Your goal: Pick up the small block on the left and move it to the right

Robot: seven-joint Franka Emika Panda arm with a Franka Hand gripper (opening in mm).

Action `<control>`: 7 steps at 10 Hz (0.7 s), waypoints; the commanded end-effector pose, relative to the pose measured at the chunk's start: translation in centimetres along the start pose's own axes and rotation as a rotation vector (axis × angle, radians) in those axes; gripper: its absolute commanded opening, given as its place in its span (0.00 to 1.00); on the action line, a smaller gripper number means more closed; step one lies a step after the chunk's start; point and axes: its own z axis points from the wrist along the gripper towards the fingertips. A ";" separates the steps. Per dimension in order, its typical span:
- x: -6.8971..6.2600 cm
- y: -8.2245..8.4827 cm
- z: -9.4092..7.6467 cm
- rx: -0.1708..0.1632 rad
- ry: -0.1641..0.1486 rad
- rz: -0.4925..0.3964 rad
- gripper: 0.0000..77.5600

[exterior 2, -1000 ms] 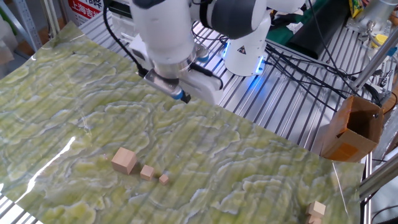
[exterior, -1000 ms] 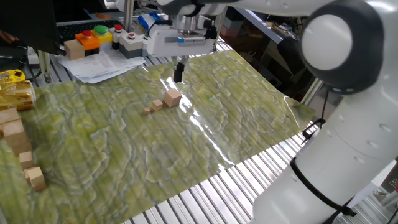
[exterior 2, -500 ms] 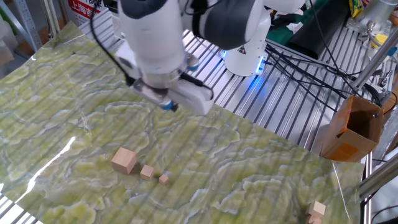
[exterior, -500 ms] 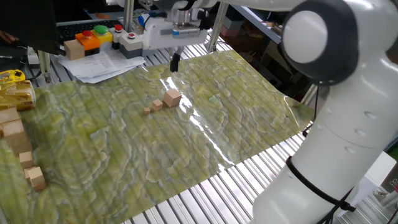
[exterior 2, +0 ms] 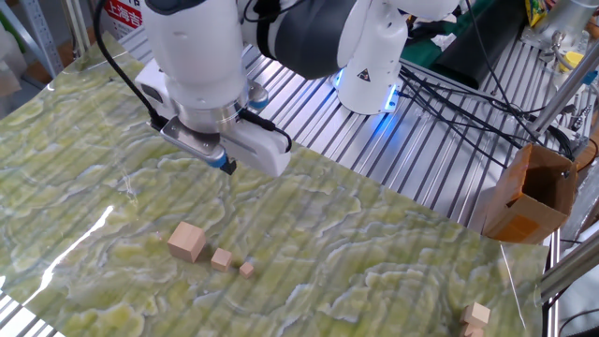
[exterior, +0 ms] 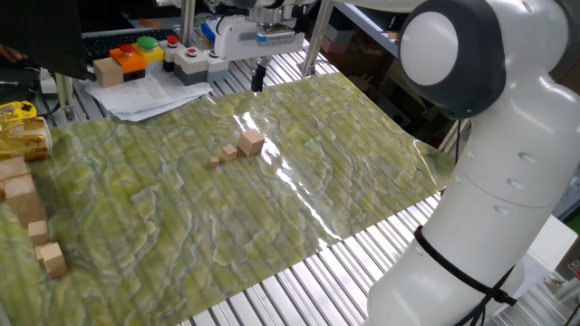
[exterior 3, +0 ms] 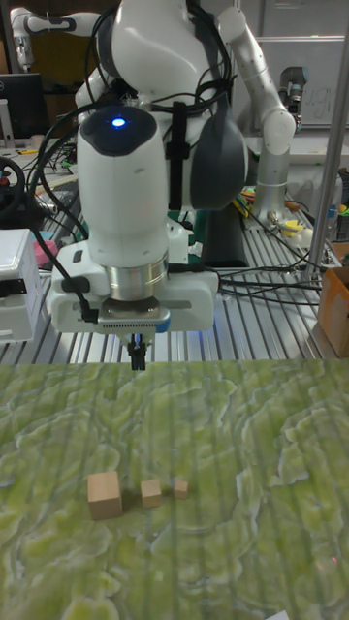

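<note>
Mat (exterior: 181,208) of green covers your slatted table (exterior: 299,281); block (exterior: 252,142) sits beside two tiny cubes (exterior: 228,153), free. Your gripper (exterior 3: 139,360) hangs empty, fingers together.

small block (exterior 3: 105,495), tan wooden cube, flat on green mat

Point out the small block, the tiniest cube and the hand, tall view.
small block (exterior 3: 105,495), tall fixed view, middle of its front face.
tiniest cube (exterior 3: 180,489), tall fixed view, its front face.
hand (exterior 3: 139,360), tall fixed view, at the dark fingertips.
</note>
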 end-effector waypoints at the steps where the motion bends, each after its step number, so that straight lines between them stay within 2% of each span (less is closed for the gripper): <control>1: -0.2 -0.6 -0.3 0.020 -0.013 -0.006 0.00; 5: -0.2 -0.6 -0.3 0.024 -0.022 -0.019 0.00; 7: -0.2 -0.6 -0.3 0.015 -0.034 -0.034 0.00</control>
